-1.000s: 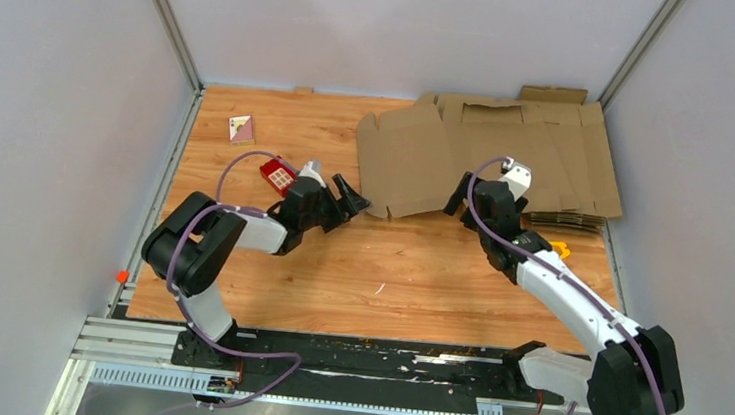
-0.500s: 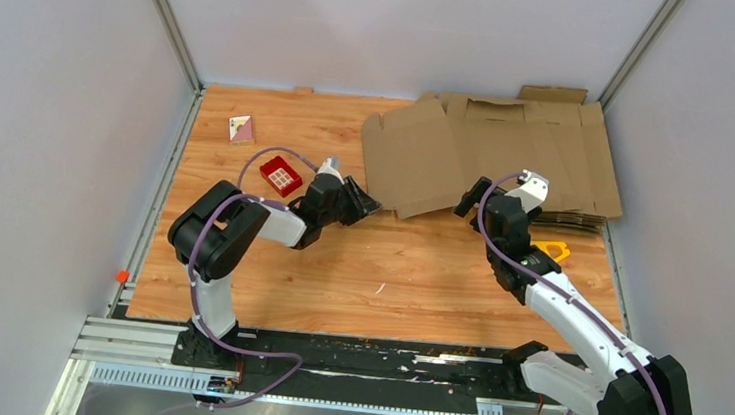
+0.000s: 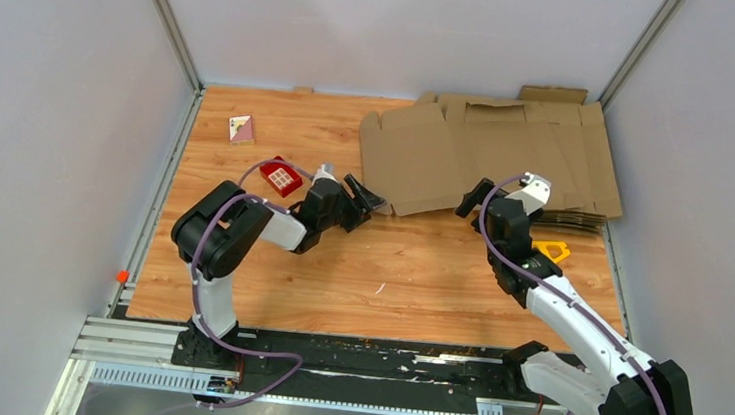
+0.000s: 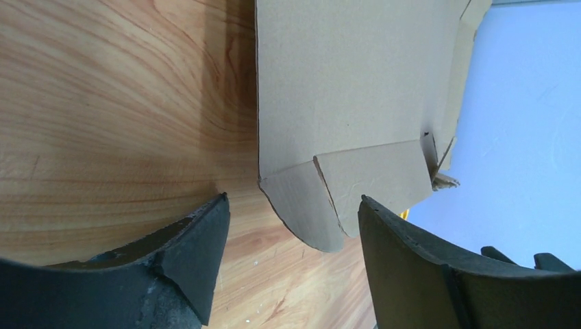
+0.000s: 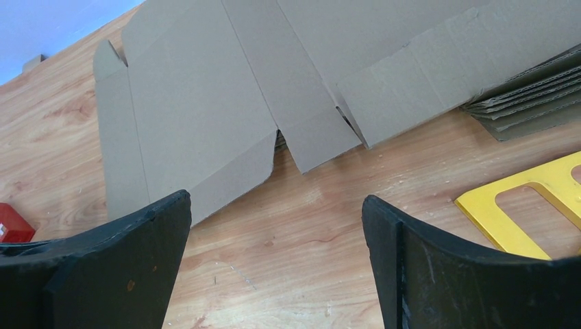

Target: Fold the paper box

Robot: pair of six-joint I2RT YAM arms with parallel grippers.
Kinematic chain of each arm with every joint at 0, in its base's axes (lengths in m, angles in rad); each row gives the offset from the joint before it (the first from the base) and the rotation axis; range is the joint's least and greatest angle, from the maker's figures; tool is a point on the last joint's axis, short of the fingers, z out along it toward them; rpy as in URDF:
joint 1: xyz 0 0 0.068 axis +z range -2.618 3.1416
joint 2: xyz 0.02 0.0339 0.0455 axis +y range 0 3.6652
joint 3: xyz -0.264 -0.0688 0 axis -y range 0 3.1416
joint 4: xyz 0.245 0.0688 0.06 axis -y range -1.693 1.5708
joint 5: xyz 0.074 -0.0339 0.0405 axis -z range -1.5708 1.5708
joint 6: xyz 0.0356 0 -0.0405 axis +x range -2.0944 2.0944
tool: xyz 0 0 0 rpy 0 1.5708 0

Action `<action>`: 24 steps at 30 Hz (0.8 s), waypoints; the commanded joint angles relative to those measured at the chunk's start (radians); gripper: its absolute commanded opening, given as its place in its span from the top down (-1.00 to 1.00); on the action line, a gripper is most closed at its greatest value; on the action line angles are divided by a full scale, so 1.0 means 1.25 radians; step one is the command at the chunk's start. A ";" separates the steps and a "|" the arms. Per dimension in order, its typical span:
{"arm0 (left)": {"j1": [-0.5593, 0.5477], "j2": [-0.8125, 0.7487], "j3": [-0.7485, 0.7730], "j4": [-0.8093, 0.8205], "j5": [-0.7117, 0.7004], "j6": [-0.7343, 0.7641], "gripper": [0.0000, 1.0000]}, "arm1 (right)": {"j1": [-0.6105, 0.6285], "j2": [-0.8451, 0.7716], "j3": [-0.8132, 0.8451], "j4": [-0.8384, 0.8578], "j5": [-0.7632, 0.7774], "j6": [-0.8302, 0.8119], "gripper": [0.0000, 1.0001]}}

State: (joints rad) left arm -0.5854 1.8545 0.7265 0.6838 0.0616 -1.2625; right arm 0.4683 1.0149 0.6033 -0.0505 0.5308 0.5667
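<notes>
Lying flat and unfolded on the far right part of the wooden worktop (image 3: 377,279), the paper box (image 3: 418,162) is seen as a single brown die-cut sheet, with its flaps spread out and its near edge cut into rounded tabs. Its right side is met by further brown cardboard (image 3: 549,148), and a pile of flat sheets (image 3: 568,221) is seen beneath that cardboard at the right edge. One near corner tab of the sheet is framed between the two fingers of the left pincer (image 3: 367,196), which is released. In the left wrist view the jaws are spread on either side of the tab, and no contact with the cardboard can be made out. The right pincer (image 3: 480,192) is likewise released and nothing is gripped. It is poised high over bare wood just in front of the sheet's near edge, with the tabs seen between its spread fingers. A small red box (image 3: 280,176) is set just left of the left pincer. A yellow flat piece (image 3: 551,250) is seen beside the right arm, and a small pink-and-white card (image 3: 241,129) is placed well apart, near the far left corner.
</notes>
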 commanded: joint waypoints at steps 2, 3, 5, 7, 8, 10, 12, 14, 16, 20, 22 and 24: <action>-0.010 0.048 0.030 0.042 -0.015 -0.050 -0.33 | 0.001 -0.034 -0.011 0.052 0.022 -0.015 -0.89; -0.009 0.048 0.035 0.046 -0.020 -0.043 -0.22 | 0.001 -0.038 -0.014 0.059 0.023 -0.017 -0.89; -0.009 0.038 0.045 0.049 -0.029 0.000 0.36 | 0.001 -0.040 -0.016 0.061 0.024 -0.018 -0.88; -0.006 0.013 0.069 -0.003 -0.023 0.075 0.80 | 0.001 -0.041 -0.016 0.061 0.025 -0.021 -0.88; -0.004 -0.010 0.075 -0.054 -0.032 0.108 0.93 | 0.002 -0.040 -0.016 0.061 0.024 -0.023 -0.88; 0.001 -0.060 0.066 -0.092 -0.046 0.164 1.00 | 0.002 -0.039 -0.015 0.062 0.015 -0.028 -0.88; 0.010 -0.110 0.056 -0.126 -0.047 0.207 1.00 | 0.002 -0.042 -0.014 0.064 0.003 -0.041 -0.88; 0.018 -0.162 0.044 -0.155 -0.048 0.240 1.00 | 0.001 -0.046 -0.015 0.069 -0.013 -0.053 -0.87; 0.028 -0.224 0.036 -0.188 -0.046 0.286 1.00 | 0.002 -0.051 -0.020 0.076 -0.025 -0.063 -0.87; 0.079 -0.347 0.020 -0.307 -0.040 0.343 1.00 | 0.002 -0.068 -0.032 0.091 -0.043 -0.081 -0.87; 0.129 -0.416 -0.007 -0.344 -0.011 0.350 1.00 | 0.002 -0.073 -0.038 0.098 -0.048 -0.087 -0.86; 0.190 -0.495 -0.035 -0.398 0.021 0.362 1.00 | 0.002 -0.076 -0.041 0.101 -0.051 -0.092 -0.86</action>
State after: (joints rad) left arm -0.4702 1.3903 0.7452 0.3489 0.0597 -0.8993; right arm 0.4683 0.9428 0.5671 0.0154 0.4877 0.4892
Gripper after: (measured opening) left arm 0.008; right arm 0.933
